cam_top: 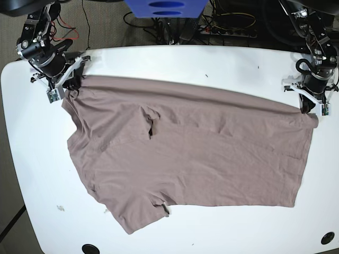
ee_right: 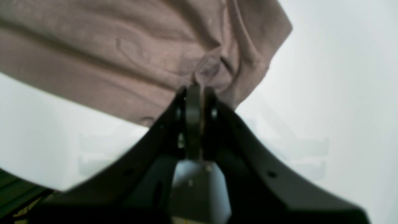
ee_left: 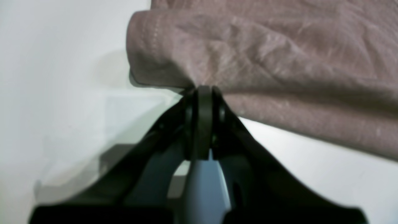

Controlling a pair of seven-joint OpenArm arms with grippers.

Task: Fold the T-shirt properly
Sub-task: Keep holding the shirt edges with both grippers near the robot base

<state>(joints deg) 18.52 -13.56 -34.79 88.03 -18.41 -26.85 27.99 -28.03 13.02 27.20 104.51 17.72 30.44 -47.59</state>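
Both claws are clamped on cloth as I read my feeds: the left gripper (ee_left: pixel 203 93) has its jaws pressed together on a fold of the T-shirt (cam_top: pixel 201 153) near one far corner, and the right gripper (ee_right: pixel 197 90) pinches a small bunched tuck of the same fabric at the opposite far corner. From the base view I see the left gripper (cam_top: pixel 310 106) at that view's right edge and the right gripper (cam_top: pixel 66 87) at its left, with the shirt's far edge stretched in a line between them. The taupe shirt lies spread across the white table (cam_top: pixel 175 61), wrinkled, its near part draping toward me with one sleeve (cam_top: pixel 135 217) pointing to the near left. A blue object (cam_top: pixel 165 8) and a tangle of cables (cam_top: pixel 233 24) sit beyond the table's far edge.
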